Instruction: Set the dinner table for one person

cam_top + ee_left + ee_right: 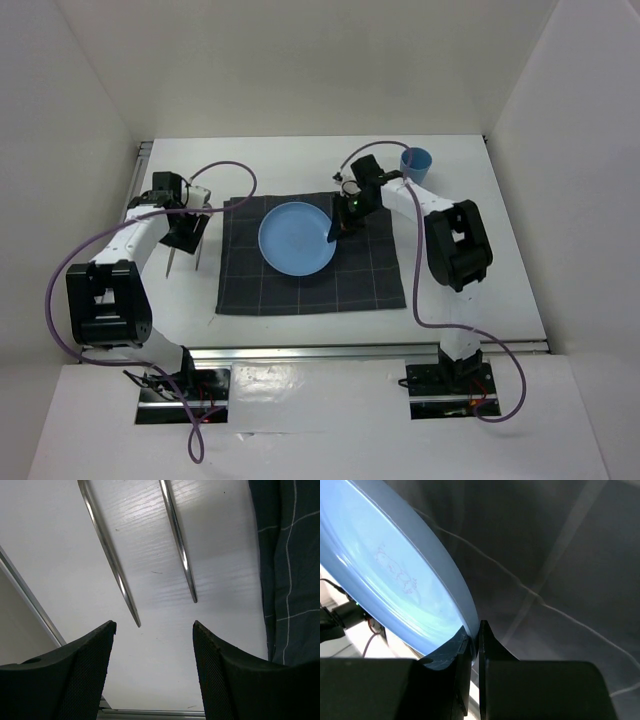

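One broad white bench (507, 263), railed in thin metal along its edges, is seen carrying everything, and the place setting is being laid at its middle. A dark grey checked cloth (370, 285) is spread flat there, between the two arms. The right arm (455, 245) is reached in over the cloth's far right part, and the left arm (110, 295) is bent out over bare bench just left of the cloth.

A round blue plate (290, 240) is set on the far half of the cloth. Its right rim is pinched in the right jaws, which are drawn narrow onto it. Whether that rim is raised off the cloth cannot be told. A blue cup (416, 160) is stood upright on bare bench at the far right, apart from the cloth and untouched.

Two slim metal pieces are laid side by side left of the cloth: the left utensil (112, 562) and the right utensil (177, 540). Their kind cannot be told. The left jaws are held wide above their near ends, with nothing between them.

Placing the plate is judged to be the step in hand. A release is called for next: the right jaws opened and lifted straight off, so that the plate is not dragged. The left jaws would then have to be lowered astride one thin handle, a hard pick off a flat bench.
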Robot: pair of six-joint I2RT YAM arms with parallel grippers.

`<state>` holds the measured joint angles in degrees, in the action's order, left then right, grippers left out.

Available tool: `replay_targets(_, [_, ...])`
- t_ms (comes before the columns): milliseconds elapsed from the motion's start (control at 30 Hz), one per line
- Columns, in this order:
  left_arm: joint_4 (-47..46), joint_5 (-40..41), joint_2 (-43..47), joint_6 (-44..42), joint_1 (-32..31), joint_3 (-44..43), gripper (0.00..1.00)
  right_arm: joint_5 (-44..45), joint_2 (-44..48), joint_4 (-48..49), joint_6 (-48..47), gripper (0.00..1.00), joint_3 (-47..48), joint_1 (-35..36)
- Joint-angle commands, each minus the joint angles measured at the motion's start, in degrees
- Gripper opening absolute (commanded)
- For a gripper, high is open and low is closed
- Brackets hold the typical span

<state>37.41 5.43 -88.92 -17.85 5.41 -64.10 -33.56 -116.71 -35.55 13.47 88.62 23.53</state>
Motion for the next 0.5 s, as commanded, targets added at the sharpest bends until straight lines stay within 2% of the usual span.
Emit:
replay_targets(0, [0.5, -1.0, -0.1, 0.3, 0.4, -1.8, 0.71, -5.3, -0.8, -1.2, -1.9, 0.0, -0.6, -2.9])
replay_targets(167, [0.5, -1.0, -1.2, 0.3, 0.4, -1.8, 0.71, -4.2, -1.9, -2.0, -0.8, 0.0, -3.8, -2.4])
replay_targets(333, [0.5, -1.0, -1.8, 0.3, 0.4, -1.8, 0.71, 3.8, -2.5, -7.2, -0.8, 0.0, -3.1, -0.2])
replay_targets(467, [0.5, -1.0, -2.3, 0.3, 0.4, -1.8, 0.71, 5.3, -3.7, -7.2, -0.3, 0.0, -4.2, 0.5])
